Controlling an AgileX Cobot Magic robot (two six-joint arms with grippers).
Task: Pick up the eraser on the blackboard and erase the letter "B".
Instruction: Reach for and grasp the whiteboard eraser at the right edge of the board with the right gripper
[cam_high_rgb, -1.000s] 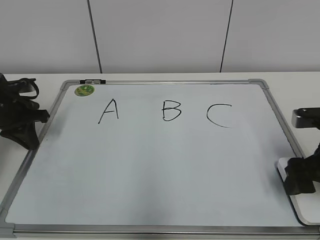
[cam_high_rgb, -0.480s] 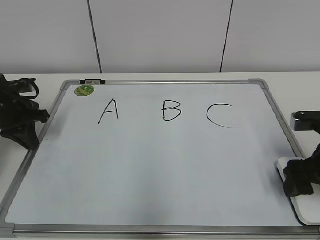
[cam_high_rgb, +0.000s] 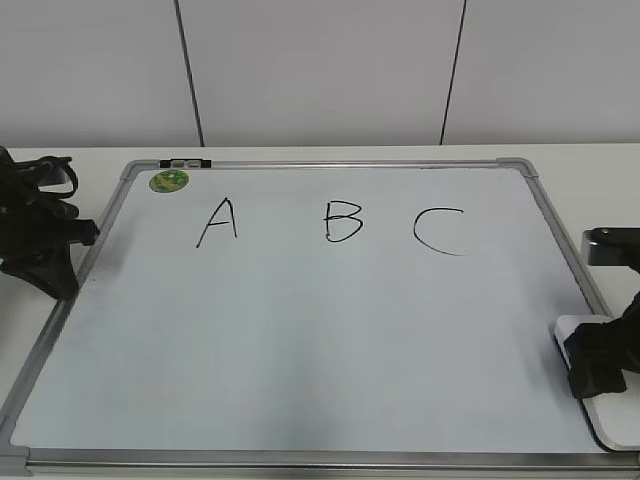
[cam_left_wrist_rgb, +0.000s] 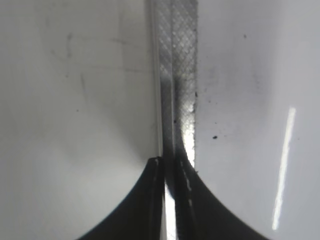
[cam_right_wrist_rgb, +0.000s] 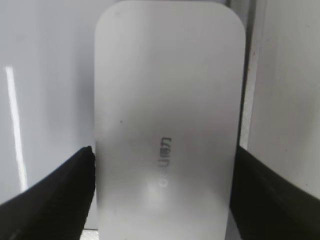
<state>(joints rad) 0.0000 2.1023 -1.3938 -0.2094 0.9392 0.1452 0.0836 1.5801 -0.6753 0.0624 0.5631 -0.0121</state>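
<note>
Right claw (cam_right_wrist_rgb: 162, 195) spread astride eraser (cam_right_wrist_rgb: 167, 120) at blackboard (cam_high_rgb: 330, 330) edge: squeeze long sides squarely before lifting; left claw (cam_left_wrist_rgb: 169, 200) pressed together, idle.

Smooth, matt white plastic eraser (cam_right_wrist_rgb: 167, 125) with faint grey print; glossy whiteboard (cam_high_rgb: 320, 330) surface, its silver metal frame (cam_left_wrist_rgb: 175, 75) finely cross-hatched.

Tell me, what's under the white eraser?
The eraser lies on the blackboard at its right edge, with the right gripper straddling it. Its underside is hidden, and so is the board surface beneath.
</note>
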